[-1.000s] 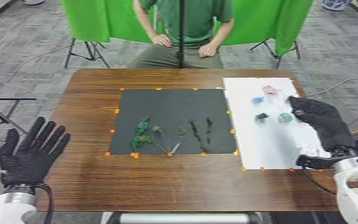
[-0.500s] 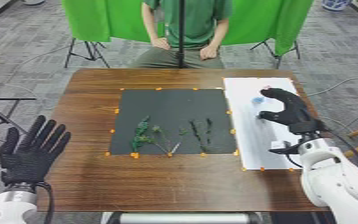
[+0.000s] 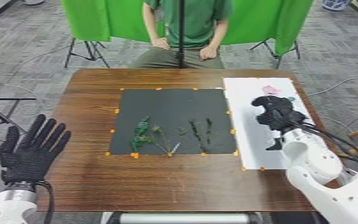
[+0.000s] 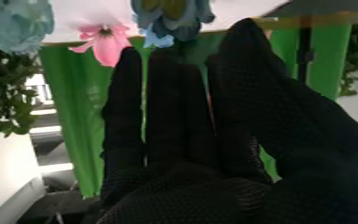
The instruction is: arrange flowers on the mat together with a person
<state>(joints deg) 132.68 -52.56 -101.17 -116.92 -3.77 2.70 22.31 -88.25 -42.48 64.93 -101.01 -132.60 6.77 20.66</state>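
Left of the mat (image 3: 174, 105), left robot hand (image 3: 24, 162), spread above the counter (image 3: 87, 185). On the mat's near half, stems (image 3: 142, 132) laid out, awaiting flowers. Right of the mat, right robot hand (image 3: 278, 112) over the sheet (image 3: 262, 159), straight-fingered and loosely together, apparently pinching nothing — and level with the mat's far edge, a pink flower (image 3: 270, 90). Probably at the flower-picking step — next, pinch one lightly, lift clear, lower onto the mat.

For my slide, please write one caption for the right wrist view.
Right hand near a pink flower and blue flowers, green cloth behind.
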